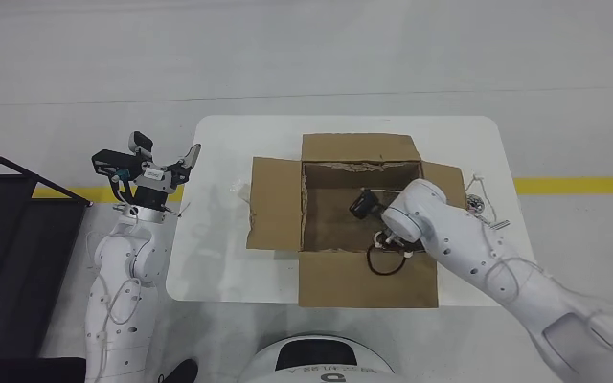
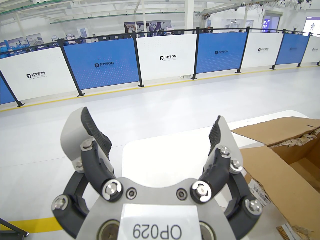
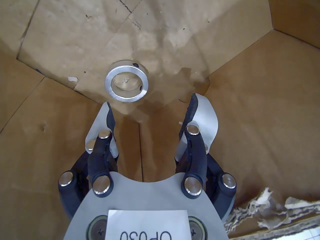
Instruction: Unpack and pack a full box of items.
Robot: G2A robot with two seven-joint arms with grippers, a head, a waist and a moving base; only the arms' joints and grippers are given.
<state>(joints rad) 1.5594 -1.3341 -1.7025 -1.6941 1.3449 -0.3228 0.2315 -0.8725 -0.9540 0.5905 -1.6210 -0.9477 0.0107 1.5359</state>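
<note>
Down inside the open cardboard box (image 1: pixel 369 285), the right gripper (image 3: pixel 150 100) hangs with its fingers spread and nothing between them; just past its tips a silver metal ring (image 3: pixel 126 84) lies flat on the box floor; farther off, beside the left edge of the white table (image 1: pixel 220 263), the left gripper (image 2: pixel 152 113) is raised, jaws wide apart and bare

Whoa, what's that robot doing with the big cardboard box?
The robot's right arm is down inside the open cardboard box on the white table. Its right end effector is open, close to a shiny metal ring that lies on the box floor. It is not gripping the ring yet. The left end effector is open and empty, held up beside the table.
</note>
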